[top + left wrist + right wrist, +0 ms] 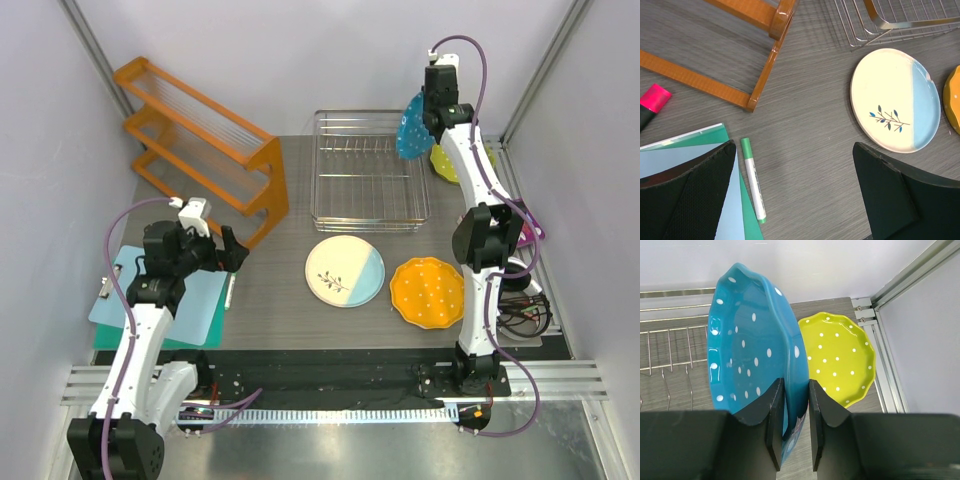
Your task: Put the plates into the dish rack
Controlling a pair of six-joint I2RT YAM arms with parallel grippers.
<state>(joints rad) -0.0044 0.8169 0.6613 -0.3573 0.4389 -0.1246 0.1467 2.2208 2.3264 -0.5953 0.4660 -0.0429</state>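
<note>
Gripping the blue dotted plate [747,340] by its rim with the right pincer [795,405], jaws narrowed onto the edge, one finger on each face. Holding that plate upright on edge, raised above the desk [275,295], by the far right corner of the wire dish rack [368,226]; touching the wire or not, impossible to tell.

Seeing the lime-green dotted plate [840,357] lying flat just to the right of the blue one, close to the desk's far right corner. Finding two more plates flat on the desk just in front of the rack, side by side and slightly apart: the cream and light-blue plate with a leaf sprig [345,272] on the left, the orange dotted plate [427,292] on the right.

Hovering the left pincer [794,150] over the left part of the desk, spread wide and gripping nothing, between a green pen [752,180] and the cream plate. Noting blue and green sheets [205,305] beside the pen, a pink marker [655,97] near them, and an orange slatted shelf [200,140] standing at the far left.
</note>
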